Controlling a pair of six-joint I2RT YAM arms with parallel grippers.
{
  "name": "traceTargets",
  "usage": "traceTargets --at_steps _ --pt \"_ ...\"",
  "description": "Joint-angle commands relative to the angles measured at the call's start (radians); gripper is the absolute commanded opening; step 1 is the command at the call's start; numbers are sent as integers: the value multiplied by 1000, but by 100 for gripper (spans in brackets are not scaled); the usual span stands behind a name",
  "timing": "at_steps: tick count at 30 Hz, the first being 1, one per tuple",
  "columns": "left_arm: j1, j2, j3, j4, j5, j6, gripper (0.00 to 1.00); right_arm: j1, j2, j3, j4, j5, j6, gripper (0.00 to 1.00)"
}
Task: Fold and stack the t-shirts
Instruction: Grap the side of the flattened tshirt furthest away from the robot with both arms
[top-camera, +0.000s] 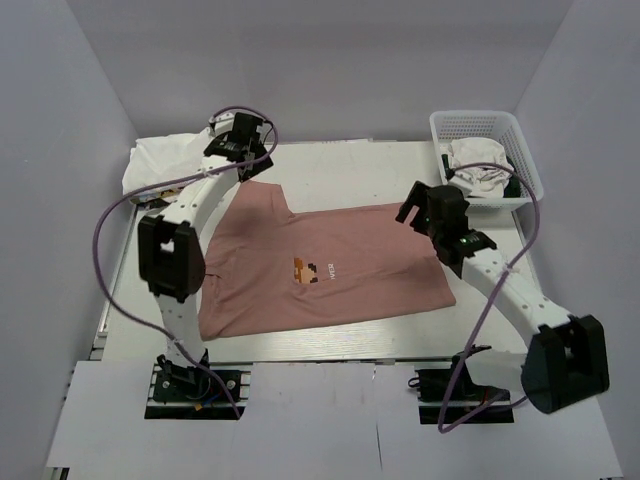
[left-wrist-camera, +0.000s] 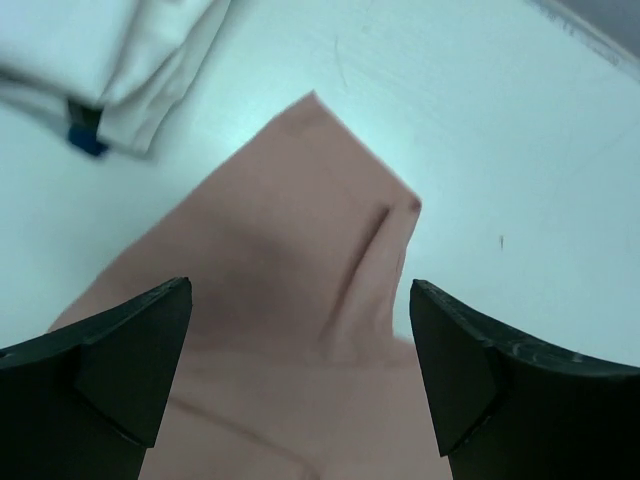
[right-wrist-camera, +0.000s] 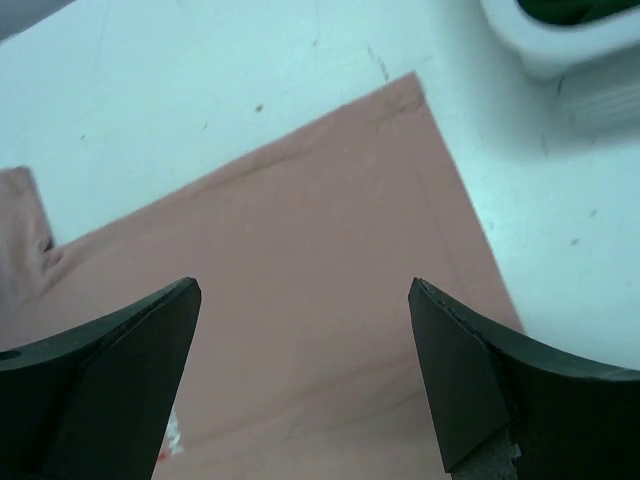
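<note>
A dusty-pink t-shirt (top-camera: 320, 265) lies spread flat on the white table, its small pixel-figure print (top-camera: 305, 271) facing up. My left gripper (top-camera: 240, 140) hovers open over the shirt's far left sleeve (left-wrist-camera: 300, 230), with nothing between its fingers. My right gripper (top-camera: 432, 205) hovers open above the shirt's far right corner (right-wrist-camera: 400, 110), also empty. A pile of white t-shirts (top-camera: 165, 155) sits at the back left, and its edge shows in the left wrist view (left-wrist-camera: 110, 60). More white cloth (top-camera: 478, 170) lies bunched in the basket.
A white plastic mesh basket (top-camera: 500, 125) stands at the back right; its rim (right-wrist-camera: 545, 45) is close to the right gripper. Bare table (top-camera: 360, 170) lies behind the pink shirt. Grey walls close in the left, right and back.
</note>
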Motion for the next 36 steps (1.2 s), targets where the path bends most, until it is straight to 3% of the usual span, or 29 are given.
traceTargets --at_steps 1,2,5,11,15,18,21,27,31,33,34,36 --pt "37 137 195 -51 -16 82 99 -3 128 133 86 124 -84 90" --pt "37 235 315 -76 -2 103 99 -7 154 185 57 138 -98 90" --pt "48 349 482 -118 -17 117 99 -7 332 338 -43 170 -129 90" --pt "80 446 456 8 4 146 99 -14 534 508 -137 167 -147 90" --pt "91 493 416 98 54 146 99 -36 599 532 -146 135 -152 90" --pt "112 559 483 114 54 156 99 -32 630 545 -151 117 -158 90" --pt "132 585 495 163 87 166 92 -44 651 549 -161 115 -155 90" --pt "142 599 394 252 208 209 69 -70 691 574 -158 131 -149 90" --pt "142 590 355 261 208 209 41 -86 757 644 -189 152 -155 90" --pt "142 590 355 261 219 209 23 -92 795 678 -215 166 -159 90" --pt "142 581 355 261 232 223 8 -92 806 703 -226 166 -158 90" --pt "142 570 334 261 246 234 0 -95 837 733 -240 172 -158 90"
